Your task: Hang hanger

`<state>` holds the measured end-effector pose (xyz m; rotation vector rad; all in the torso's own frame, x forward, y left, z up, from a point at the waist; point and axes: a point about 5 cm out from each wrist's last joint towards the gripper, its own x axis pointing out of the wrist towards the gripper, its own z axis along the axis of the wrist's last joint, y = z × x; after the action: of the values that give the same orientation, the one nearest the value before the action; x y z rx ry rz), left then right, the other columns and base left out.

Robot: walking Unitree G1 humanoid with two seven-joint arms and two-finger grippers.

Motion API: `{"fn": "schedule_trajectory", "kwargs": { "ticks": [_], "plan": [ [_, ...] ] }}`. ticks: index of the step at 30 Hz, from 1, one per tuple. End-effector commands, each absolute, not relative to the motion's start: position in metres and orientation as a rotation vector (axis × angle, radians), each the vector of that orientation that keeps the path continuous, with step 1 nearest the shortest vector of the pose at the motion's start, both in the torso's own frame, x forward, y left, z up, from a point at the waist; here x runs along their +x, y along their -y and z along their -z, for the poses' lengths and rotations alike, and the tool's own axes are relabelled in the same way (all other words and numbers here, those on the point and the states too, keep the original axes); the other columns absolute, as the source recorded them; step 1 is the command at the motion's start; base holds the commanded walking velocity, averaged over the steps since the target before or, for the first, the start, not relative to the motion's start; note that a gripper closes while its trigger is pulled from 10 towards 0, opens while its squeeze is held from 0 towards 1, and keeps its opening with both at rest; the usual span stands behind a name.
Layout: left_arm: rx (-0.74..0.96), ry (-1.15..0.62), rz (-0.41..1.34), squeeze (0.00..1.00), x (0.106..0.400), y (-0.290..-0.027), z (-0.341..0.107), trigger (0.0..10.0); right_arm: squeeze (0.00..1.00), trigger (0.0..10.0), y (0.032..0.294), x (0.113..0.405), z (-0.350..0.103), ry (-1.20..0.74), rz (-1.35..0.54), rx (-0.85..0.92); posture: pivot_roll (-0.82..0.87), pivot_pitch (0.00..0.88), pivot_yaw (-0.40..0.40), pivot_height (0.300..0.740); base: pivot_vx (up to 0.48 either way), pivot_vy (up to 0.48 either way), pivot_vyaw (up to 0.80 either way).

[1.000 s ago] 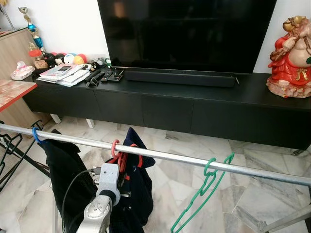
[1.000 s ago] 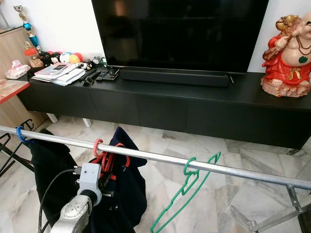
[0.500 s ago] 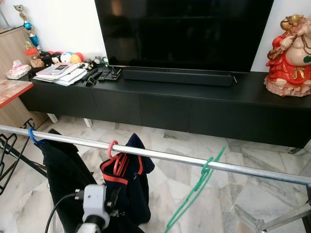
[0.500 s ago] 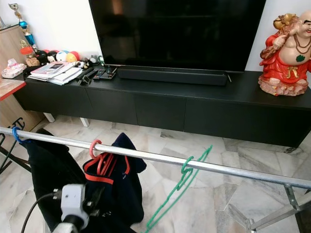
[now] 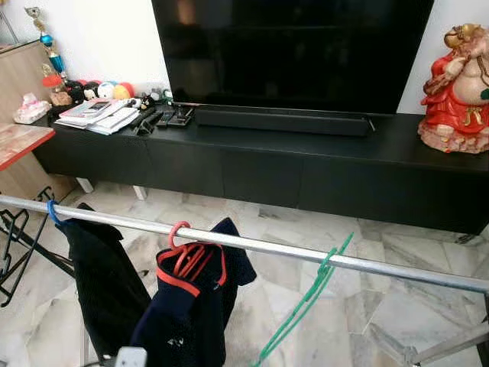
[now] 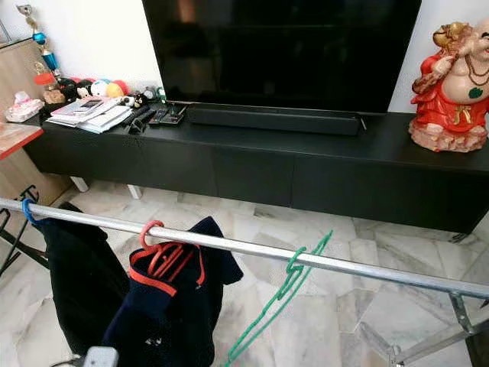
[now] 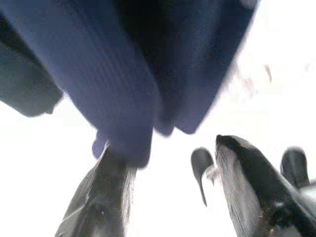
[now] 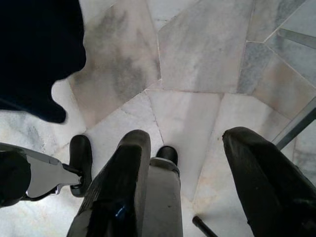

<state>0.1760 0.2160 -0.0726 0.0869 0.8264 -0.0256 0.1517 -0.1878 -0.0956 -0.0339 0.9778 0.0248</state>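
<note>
Three plastic hangers hung by their hooks on the long silver metal clothes rail [image 5: 306,253] that ran across the foreground. The red hanger [image 5: 183,245] sat near the middle of the rail and carried a navy garment with red collar trim [image 5: 187,306]. To its right, well apart, the thin green hanger [image 5: 313,287] hung empty and tilted, its lower end swung toward the left. The blue hanger [image 5: 53,212] sat near the rail's left end and held a second dark garment [image 5: 103,283], so two garments hung in all.

In the left wrist view, the left gripper [image 7: 170,190] pointed mostly down by the hem of the navy garment; its two black fingers stood spread apart, one tip just at the cloth and nothing clamped between them. In the right wrist view, the right gripper [image 8: 185,173] hung over the pale marble floor [image 8: 187,64], its two fingers parted and empty.

Behind the rail stood one long black TV cabinet [image 5: 306,172] bearing one large dark television [image 5: 290,50], one black soundbar [image 5: 283,122], a stack of papers [image 5: 99,116] and one red-robed laughing Buddha statue [image 5: 458,84].
</note>
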Motion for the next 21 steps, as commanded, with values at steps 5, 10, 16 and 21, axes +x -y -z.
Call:
{"fn": "schedule_trajectory", "kwargs": {
  "ticks": [5, 10, 16, 21],
  "plan": [
    [0.097, -0.939, 0.039, 0.0, 0.171, -0.211, 0.082, 10.0, 0.0, 10.0, 0.195, 0.157, 0.093, -0.987, 0.002, -0.029, 0.01, 0.016, 0.051, 0.74, 0.0, 0.0, 0.0],
    [0.085, -0.958, 0.003, 0.0, 0.177, -0.204, 0.083, 10.0, 0.0, 10.0, 0.21, 0.149, 0.094, -0.991, 0.059, 0.001, 0.01, 0.021, 0.049, 0.74, 0.0, 0.0, 0.0],
    [0.126, -0.939, -0.009, 0.0, 0.194, -0.198, 0.077, 10.0, 0.0, 10.0, 0.221, 0.14, 0.095, -1.01, 0.064, 0.004, 0.0, 0.025, 0.057, 0.74, 0.0, 0.0, 0.0],
    [0.154, -0.951, -0.001, 0.0, 0.195, -0.196, 0.077, 10.0, 0.0, 10.0, 0.208, 0.143, 0.096, -1.008, 0.059, 0.01, 0.0, 0.026, 0.056, 0.74, 0.0, 0.0, 0.0]
  ]
}}
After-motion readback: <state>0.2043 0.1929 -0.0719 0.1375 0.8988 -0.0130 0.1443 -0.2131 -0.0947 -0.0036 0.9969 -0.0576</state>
